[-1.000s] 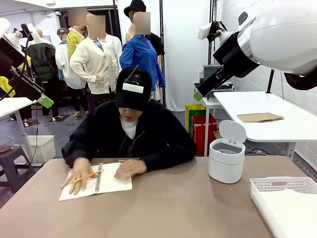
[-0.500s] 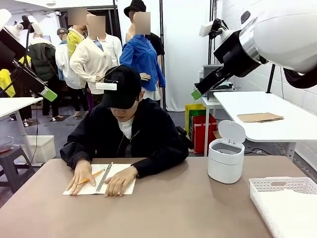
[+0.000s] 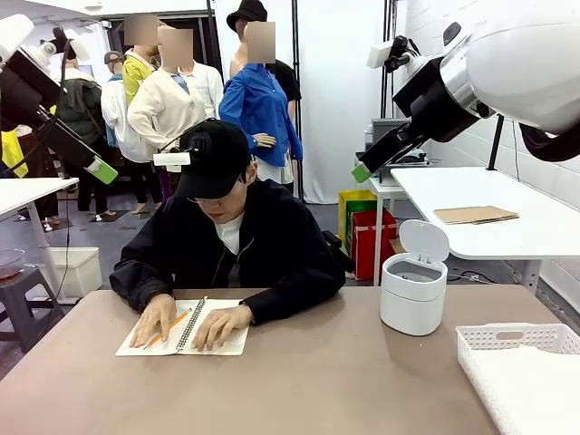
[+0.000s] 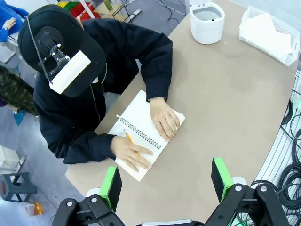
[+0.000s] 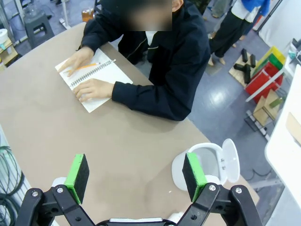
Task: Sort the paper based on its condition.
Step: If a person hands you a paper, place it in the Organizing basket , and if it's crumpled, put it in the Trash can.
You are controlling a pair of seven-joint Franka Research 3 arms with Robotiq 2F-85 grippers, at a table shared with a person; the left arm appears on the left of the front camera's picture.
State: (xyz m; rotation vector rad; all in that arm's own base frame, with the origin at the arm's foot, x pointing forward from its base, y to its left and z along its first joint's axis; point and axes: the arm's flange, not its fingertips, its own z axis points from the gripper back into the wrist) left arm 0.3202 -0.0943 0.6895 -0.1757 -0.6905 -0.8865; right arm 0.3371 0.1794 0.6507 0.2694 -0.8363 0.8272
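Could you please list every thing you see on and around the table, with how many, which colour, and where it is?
table: one, brown, between robot and person
spiral notebook: one, white, open, left of centre on the table
pencil: one, orange, lying on the notebook
bin: one, white, lid flipped up, far right of the table
basket: one, white plastic, near right corner
paper: white sheets, number unclear, inside the basket
cardboard sheet: one, brown, on the white side table behind
person's hands: two, flat on the notebook
left gripper: black, green pads, raised above the table, jaws open
right gripper: black, green pads, raised above the table, jaws open
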